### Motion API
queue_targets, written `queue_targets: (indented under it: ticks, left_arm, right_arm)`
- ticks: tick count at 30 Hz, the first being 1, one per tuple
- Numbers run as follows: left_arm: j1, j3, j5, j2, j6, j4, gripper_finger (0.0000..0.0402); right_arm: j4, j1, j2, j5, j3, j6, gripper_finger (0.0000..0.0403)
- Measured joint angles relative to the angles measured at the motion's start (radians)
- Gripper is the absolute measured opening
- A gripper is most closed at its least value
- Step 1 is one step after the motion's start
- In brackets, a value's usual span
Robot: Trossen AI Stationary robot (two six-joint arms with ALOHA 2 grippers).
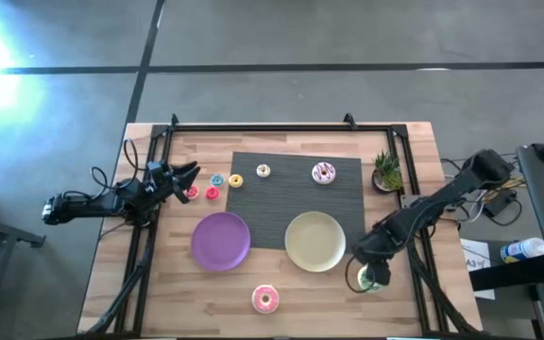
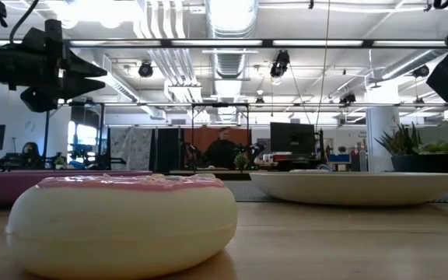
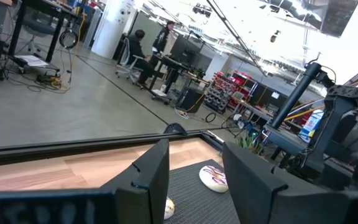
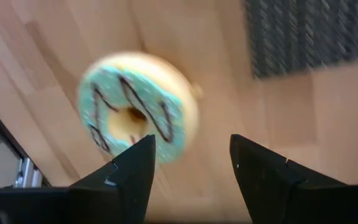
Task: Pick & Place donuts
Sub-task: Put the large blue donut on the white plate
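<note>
My right gripper (image 1: 366, 272) hangs open over the green donut (image 4: 135, 106), which lies flat on the wood near the table's right near corner; its fingers stand above the donut's edge without touching it. My left gripper (image 1: 185, 176) is open and raised over the table's left side, beside the tiny red donut (image 1: 212, 193), blue donut (image 1: 217, 179) and yellow donut (image 1: 235, 180). On the grey mat lie the tiny white donut (image 1: 263, 171) and the white-brown donut (image 1: 323, 173). The pink donut (image 1: 265, 298) lies by the near edge.
A purple plate (image 1: 221, 240) and a cream plate (image 1: 314, 241) sit mid-table, the cream one just left of my right gripper. A potted plant (image 1: 385, 172) stands at the mat's right far corner. A black frame rail (image 1: 281, 127) runs round the table. People sit in the room beyond.
</note>
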State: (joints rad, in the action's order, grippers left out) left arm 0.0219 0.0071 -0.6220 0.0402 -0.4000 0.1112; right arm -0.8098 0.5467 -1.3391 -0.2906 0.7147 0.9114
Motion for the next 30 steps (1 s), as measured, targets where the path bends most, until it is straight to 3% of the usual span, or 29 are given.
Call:
queue_targets:
  ticks: [8,13,30]
  left_arm:
    - [0.000,0.000,0.000,0.000,0.000,0.000,0.0124]
    - [0.000,0.000,0.000,0.000,0.000,0.000,0.0124]
    - [0.000,0.000,0.000,0.000,0.000,0.000,0.0124]
  right_arm:
    - [0.040,0.045,-0.077,0.028,0.000,-0.052,0.0266]
    - [0.048,0.050,-0.084,0.062,0.000,-0.065,0.0282]
    - [0.152,0.050,-0.083,0.052,-0.071,-0.073,0.0220]
